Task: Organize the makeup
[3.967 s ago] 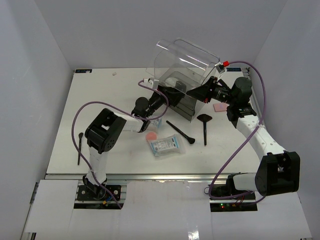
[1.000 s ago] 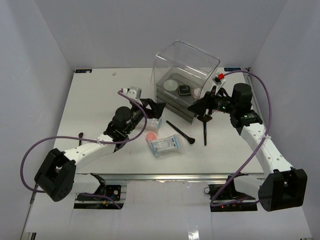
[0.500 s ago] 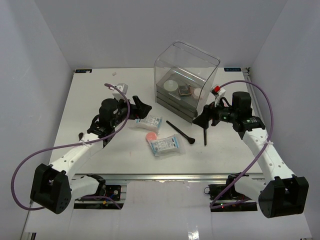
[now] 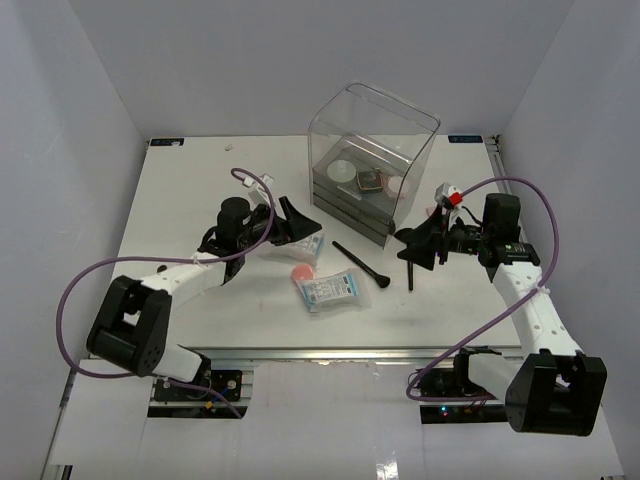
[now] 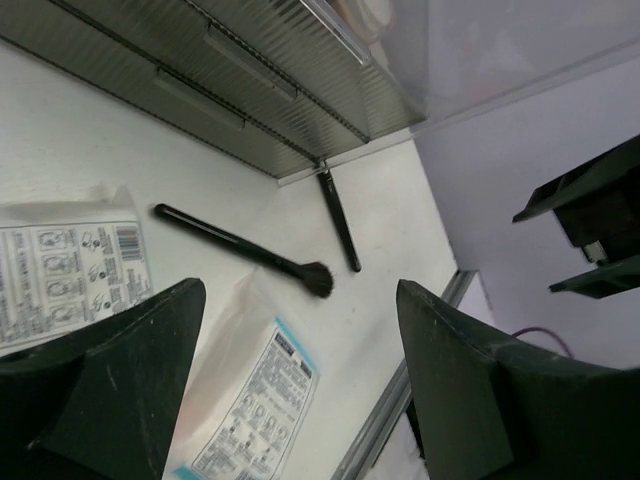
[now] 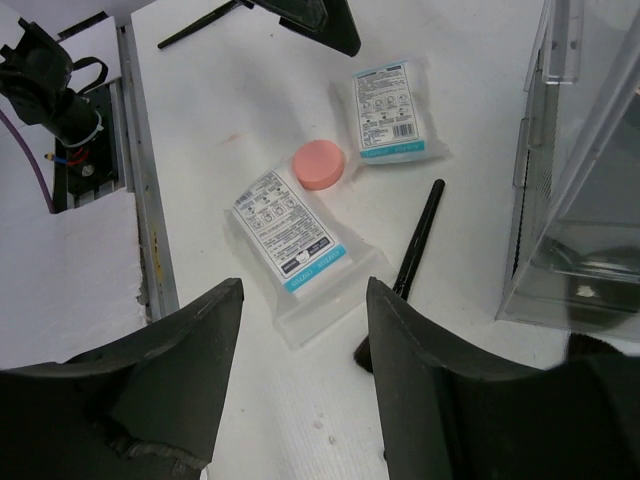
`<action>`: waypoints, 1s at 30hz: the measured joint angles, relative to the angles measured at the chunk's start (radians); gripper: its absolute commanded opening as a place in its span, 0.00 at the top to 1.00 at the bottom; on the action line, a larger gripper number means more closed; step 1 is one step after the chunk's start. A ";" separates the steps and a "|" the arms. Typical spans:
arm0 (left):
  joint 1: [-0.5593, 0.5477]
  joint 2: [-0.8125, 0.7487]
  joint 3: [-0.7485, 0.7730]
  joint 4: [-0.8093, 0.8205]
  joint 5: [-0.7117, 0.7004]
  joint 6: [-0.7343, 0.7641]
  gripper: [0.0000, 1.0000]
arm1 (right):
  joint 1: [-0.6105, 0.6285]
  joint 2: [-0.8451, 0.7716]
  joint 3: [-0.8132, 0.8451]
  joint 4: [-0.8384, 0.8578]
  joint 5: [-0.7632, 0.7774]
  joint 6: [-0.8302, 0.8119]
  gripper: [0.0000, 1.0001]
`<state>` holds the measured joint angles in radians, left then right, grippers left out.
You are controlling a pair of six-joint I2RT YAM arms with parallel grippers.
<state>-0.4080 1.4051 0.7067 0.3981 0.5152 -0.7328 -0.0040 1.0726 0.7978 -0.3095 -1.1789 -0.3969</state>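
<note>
Loose makeup lies in front of the clear box [image 4: 372, 150]. One white-blue sachet [image 4: 303, 243] [image 6: 390, 110] lies just under my left gripper [image 4: 297, 222], which hangs open and holds nothing. The other sachet [image 4: 331, 290] [image 6: 290, 235] [image 5: 250, 400] lies nearer the front, with a pink round puff [image 4: 302, 272] [image 6: 320, 165] between the two. A thin black brush [image 4: 362, 265] [image 5: 245, 252] [image 6: 415, 255] lies at a slant. The fan-headed brush [image 4: 410, 272] lies below my right gripper [image 4: 415, 248], which is open and empty. A white round pad [image 4: 345, 170] sits inside the box.
Grey drawers [image 5: 200, 70] form the base of the clear box, whose wall [image 6: 580, 180] stands close to the right gripper. Another thin black brush [image 6: 200, 25] lies far left. A metal rail [image 6: 140, 180] marks the table's front edge.
The left gripper has swung left and lowered over the sachet near the box. The right gripper has pulled back from the box and its jaws have opened.
</note>
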 measured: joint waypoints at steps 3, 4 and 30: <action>0.000 0.090 0.000 0.109 0.018 -0.083 0.21 | -0.042 0.024 -0.027 0.050 -0.052 0.007 0.47; -0.003 0.121 0.002 0.140 0.018 -0.106 0.23 | -0.054 0.026 -0.038 0.067 -0.063 0.016 0.48; -0.061 0.674 0.364 0.404 -0.068 -0.417 0.42 | -0.180 -0.012 -0.141 0.298 -0.156 0.215 0.50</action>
<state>-0.4691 2.0794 1.0705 0.8023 0.4472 -1.1500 -0.1841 1.0607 0.6571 -0.0113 -1.3351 -0.1819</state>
